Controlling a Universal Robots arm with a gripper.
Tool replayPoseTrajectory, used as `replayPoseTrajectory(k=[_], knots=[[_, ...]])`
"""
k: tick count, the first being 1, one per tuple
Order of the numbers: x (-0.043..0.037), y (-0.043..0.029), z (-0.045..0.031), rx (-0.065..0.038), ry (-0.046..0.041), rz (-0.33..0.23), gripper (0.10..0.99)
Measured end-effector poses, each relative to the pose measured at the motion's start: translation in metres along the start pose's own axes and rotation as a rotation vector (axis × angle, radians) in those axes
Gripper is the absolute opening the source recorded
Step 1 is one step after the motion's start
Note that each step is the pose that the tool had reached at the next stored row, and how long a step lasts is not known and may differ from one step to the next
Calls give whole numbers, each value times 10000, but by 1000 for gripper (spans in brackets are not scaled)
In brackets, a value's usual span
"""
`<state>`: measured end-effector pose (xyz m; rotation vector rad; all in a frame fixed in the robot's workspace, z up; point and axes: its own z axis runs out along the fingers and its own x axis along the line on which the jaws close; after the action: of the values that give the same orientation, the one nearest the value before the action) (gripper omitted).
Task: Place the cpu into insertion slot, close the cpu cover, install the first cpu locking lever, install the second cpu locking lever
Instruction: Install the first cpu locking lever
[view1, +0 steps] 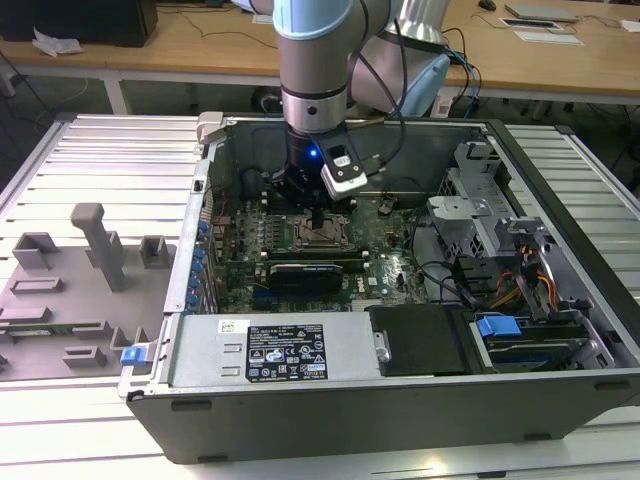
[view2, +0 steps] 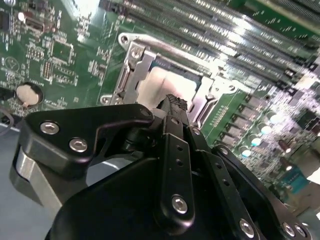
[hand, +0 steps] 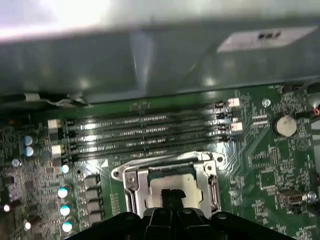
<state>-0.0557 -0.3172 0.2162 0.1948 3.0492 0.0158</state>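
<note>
Because the gripper (view2: 173, 102) hangs right over the socket, a small slip here could hurt things. Its two black fingers sit pressed together with no gap that I can see, so the jaws look closed and narrow, with their tip on or just above the cpu (view2: 157, 85). I cannot tell if they truly touch it.

The cpu lies flat inside the insertion slot (hand: 131, 186), near the middle of the green motherboard (view1: 385, 240). The cpu cover (hand: 208, 172) looks folded down around the chip, and the pale top shows through its window.

What could go wrong? If the tip pushes too hard or a bit crooked, the chip could tilt and press badly on the tiny pins under it. If the tip slides sideways, it could scrape the cover or bump the long black memory slots (hand: 145, 135) just beside the socket.

The exterior view shows the whole open computer case (view1: 560, 180) and the arm (view1: 315, 60) reaching straight down into it. Both wrist views show the socket up close, and the second wrist view shows the finger tip against the chip.
</note>
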Motion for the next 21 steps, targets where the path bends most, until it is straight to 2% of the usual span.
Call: replayPoseTrajectory(k=[1, 2, 7, 10, 11, 12, 13, 15, 18, 21], knots=[[-5, -37, 1, 12, 8, -1, 106], [-6, -43, 1, 13, 7, -2, 106], [-14, -43, 2, 9, 9, -93, 106], [-60, -37, 7, 9, 30, -269, 106], [-67, -36, 8, 89, 47, -326, 106], [-68, -36, 6, 231, 34, -343, 106], [-69, -36, -10, 457, 9, -363, 106], [-72, -35, -40, 501, 5, -372, 106], [-84, -33, -172, 501, 3, -375, 106], [-90, -32, -243, 502, 5, -376, 106]])
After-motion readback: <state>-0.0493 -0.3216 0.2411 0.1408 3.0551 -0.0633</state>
